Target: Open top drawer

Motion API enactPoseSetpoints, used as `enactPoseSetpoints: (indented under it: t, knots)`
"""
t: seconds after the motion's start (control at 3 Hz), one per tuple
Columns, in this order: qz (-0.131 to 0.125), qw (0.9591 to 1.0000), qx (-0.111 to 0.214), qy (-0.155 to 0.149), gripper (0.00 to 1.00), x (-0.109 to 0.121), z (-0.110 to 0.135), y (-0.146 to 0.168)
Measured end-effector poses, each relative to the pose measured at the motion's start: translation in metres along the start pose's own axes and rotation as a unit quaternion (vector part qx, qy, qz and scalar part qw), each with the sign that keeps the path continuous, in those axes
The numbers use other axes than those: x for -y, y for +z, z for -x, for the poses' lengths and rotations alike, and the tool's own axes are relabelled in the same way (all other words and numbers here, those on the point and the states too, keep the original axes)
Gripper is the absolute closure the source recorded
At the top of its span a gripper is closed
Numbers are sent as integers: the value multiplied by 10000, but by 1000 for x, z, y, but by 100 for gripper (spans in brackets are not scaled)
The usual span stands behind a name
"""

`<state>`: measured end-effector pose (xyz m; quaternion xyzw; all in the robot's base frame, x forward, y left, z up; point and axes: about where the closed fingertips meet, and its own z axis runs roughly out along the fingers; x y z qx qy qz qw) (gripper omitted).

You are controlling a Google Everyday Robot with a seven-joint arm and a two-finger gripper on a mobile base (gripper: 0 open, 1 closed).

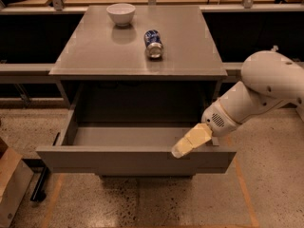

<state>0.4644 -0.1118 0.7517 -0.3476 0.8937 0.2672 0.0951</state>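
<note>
You have the top drawer (135,160) standing well out at lower centre; your gripper (181,147) rests at its front's upper edge, right of centre; spread or pressed together, you cannot tell.

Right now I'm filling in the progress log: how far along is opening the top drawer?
Mostly done: the top drawer stands pulled well out of the cabinet, its inside floor and side walls showing. In hand: the pincer sits at the front panel's upper edge, right of middle. Left: probably only a little more pull, if any, then backing the arm off.
</note>
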Motion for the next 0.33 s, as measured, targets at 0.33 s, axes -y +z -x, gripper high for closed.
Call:
enactPoseSetpoints:
  t: [0.33]
  knots:
    - [-2, 10000, 1, -35, 0, 0, 0, 0]
